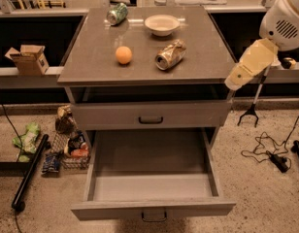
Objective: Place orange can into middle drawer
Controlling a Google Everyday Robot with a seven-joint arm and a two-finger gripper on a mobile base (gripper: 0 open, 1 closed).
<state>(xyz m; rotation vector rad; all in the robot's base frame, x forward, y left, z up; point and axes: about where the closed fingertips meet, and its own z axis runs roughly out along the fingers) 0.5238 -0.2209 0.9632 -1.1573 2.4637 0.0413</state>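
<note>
The orange can point(170, 55) lay dented, probably light, slippery; mid-body suited a gentle grasp. The gripper point(235, 80) hung right of the countertop point(203, 57); it held nothing.

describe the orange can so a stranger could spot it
On the grey cabinet top above the open middle drawer, the orange can lies on its side in front of the white bowl, left of the gripper beside the cabinet. It is dented and shiny, unlike the smooth orange ball or green can.
</note>
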